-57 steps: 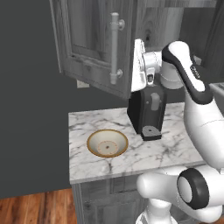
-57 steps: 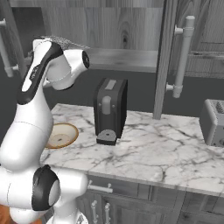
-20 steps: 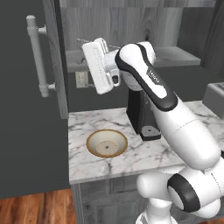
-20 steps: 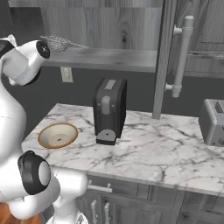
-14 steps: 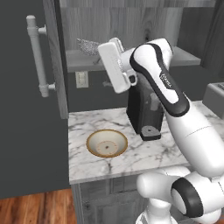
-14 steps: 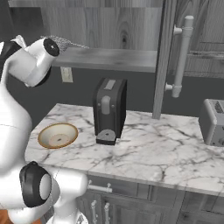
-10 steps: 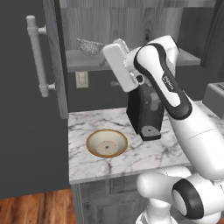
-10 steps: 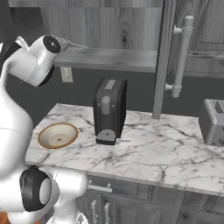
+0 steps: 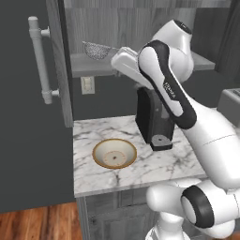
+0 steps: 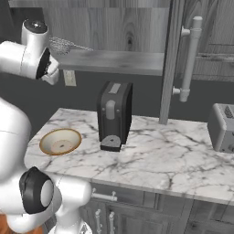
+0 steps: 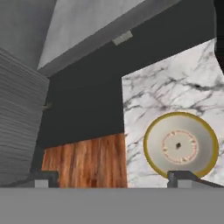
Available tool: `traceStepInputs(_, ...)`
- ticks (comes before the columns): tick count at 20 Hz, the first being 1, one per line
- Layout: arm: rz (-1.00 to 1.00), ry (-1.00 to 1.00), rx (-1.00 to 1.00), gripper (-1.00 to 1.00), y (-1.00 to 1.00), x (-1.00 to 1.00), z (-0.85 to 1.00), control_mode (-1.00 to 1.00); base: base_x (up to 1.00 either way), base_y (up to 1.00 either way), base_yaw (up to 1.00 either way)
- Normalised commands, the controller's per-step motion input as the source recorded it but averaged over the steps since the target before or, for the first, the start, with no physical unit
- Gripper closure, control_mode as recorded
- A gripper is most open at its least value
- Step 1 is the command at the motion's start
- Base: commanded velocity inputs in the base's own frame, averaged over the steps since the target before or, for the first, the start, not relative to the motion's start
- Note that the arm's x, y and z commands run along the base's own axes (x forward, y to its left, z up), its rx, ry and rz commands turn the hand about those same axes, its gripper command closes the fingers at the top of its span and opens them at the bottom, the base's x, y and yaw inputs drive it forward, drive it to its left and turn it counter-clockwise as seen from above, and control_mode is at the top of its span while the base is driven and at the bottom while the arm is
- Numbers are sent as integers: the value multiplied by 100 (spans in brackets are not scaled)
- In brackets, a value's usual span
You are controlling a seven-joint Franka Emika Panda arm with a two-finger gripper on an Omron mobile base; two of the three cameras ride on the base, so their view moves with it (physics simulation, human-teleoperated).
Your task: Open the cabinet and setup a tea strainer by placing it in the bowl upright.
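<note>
Left base view: the cabinet [image 9: 56, 61] stands open, its door swung out to the left with the bar handle [image 9: 40, 61] facing the camera, so the lower shelf is reachable. The tea strainer [image 9: 97, 49] sits on that shelf, its thin handle pointing right toward the arm's wrist. The bowl [image 9: 114, 153] waits on the marble counter [image 9: 154, 166] just left of the black coffee machine [image 9: 153, 119]. The hand itself shows to the left of the forearm.

Right base view: the strainer [image 10: 61, 45] rests on the shelf edge just beside the wrist, with the bowl [image 10: 61, 141] below it.

Hand view: the gripper [image 11: 114, 178] points down at the bowl [image 11: 180, 145] and wood floor [image 11: 85, 159], fingertips well apart and holding nothing.

Compared with half a second earlier, the wrist has moved up and rolled over; the strainer and bowl have not moved.
</note>
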Motion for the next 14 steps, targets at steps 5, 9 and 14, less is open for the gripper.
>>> traceStepInputs(5,20,-33,-47,-100,-63,0,-8,-100,0,0,0)
traceStepInputs(9,28,-30,-46,-100,-64,0,-9,-100,0,0,0)
traceStepInputs(14,27,-38,-40,-100,-24,0,-5,-100,0,0,0)
